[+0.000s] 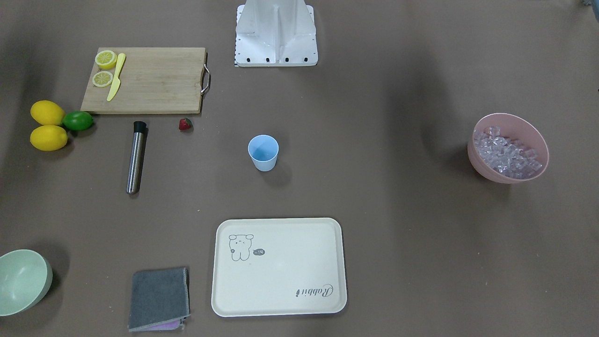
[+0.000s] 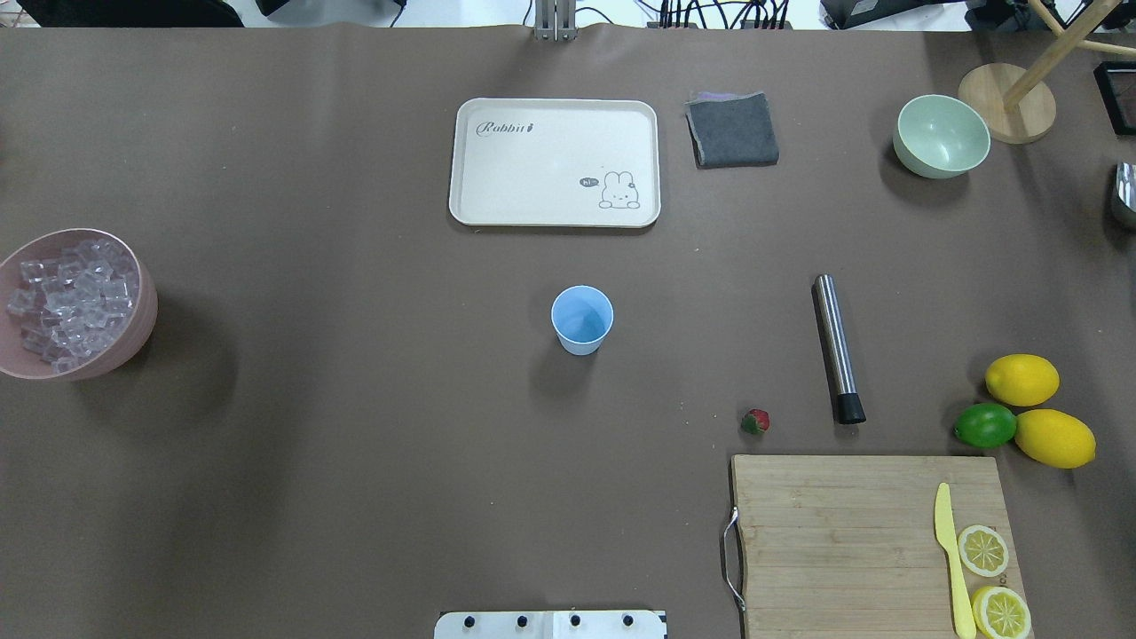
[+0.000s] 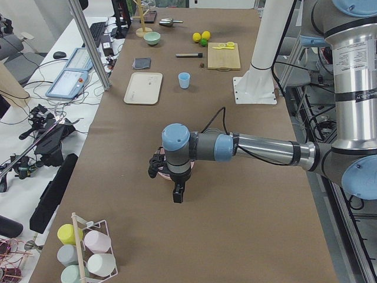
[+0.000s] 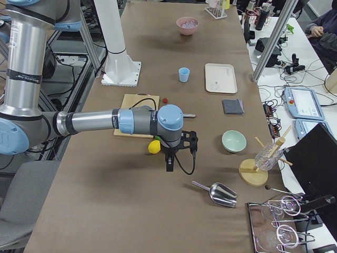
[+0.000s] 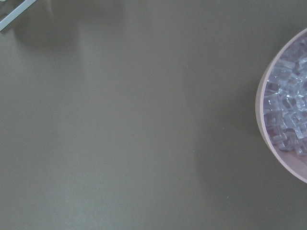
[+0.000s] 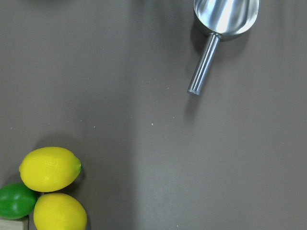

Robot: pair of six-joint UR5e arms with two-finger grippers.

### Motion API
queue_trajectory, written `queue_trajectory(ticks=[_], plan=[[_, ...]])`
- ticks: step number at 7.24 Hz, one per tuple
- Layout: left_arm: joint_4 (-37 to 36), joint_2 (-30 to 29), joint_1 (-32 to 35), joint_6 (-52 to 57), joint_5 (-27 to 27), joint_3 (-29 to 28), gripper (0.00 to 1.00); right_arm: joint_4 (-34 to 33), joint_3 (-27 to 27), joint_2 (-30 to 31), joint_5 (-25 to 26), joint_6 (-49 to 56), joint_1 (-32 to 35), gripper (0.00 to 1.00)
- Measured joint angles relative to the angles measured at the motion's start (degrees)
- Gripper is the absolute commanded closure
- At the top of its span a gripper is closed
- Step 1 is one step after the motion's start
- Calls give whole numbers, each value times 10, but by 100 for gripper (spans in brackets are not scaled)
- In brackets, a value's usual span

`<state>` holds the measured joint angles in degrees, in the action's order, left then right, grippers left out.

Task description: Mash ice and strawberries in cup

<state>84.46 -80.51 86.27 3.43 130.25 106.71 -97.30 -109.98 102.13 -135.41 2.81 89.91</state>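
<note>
Many clear ice cubes point(image 2: 67, 297) fill the pink bowl point(image 2: 146, 324) at the left end of the table point(image 2: 355, 461). The light-blue cup point(image 2: 582, 321) stands upright in the middle. One small red strawberry point(image 2: 755, 421) lies further right, near the wooden board point(image 2: 843, 524). The left fingers point(image 3: 177, 193) and right fingers point(image 4: 169, 163) hang above the table. I cannot tell if they are open or closed.

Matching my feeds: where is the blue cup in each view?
Front-facing: cup centre, above tray.
Overhead: cup centre, below tray.
Exterior left: cup upper centre, right of tray.
Exterior right: cup upper centre, left of tray.
Left wrist: absent.
Right wrist: absent.
Shared landmark: the tray.
</note>
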Motion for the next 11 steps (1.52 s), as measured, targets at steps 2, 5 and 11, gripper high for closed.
queue_trajectory(ticks=[2, 5, 11], plan=[[0, 0, 1, 0, 0, 0, 1, 3, -6, 1, -4, -1, 0, 0], [1, 0, 1, 0, 0, -1, 1, 10, -11, 2, -5, -2, 1, 0], [3, -3, 1, 1, 1, 1, 1, 16, -4, -26, -28, -6, 39, 0]])
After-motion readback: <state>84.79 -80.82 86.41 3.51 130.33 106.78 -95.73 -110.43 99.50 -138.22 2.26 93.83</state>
